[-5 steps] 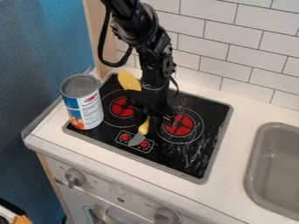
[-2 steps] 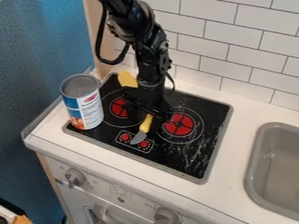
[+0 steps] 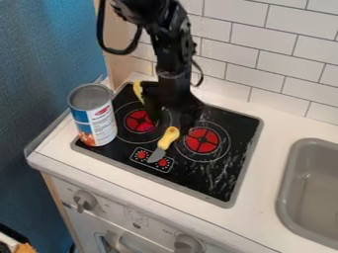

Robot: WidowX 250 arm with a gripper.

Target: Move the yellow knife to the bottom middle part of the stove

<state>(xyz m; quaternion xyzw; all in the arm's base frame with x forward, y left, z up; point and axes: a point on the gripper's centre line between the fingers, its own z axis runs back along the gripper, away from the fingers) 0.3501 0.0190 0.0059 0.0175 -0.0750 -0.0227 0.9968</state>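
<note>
The black gripper [image 3: 172, 119] hangs over the back middle of the stove [image 3: 228, 190], its fingers spread apart with nothing between them. Just in front of it lies the yellow-handled knife [image 3: 167, 138], whose whole handle is uncovered. Its grey blade [image 3: 156, 155] points toward the front left and rests over the control panel at the bottom middle of the stove. The handle runs back between the two red burners.
A tall can [image 3: 94, 116] stands on the stove's left edge. Partly behind the gripper is a yellow object [image 3: 138, 91]. A grey sink [image 3: 310, 192] is at the right, and a tiled wall [image 3: 264, 64] rises behind.
The gripper has drawn up and back off the knife's handle, and its fingers now show apart. More of the handle has come into sight; the blade has hardly moved.
</note>
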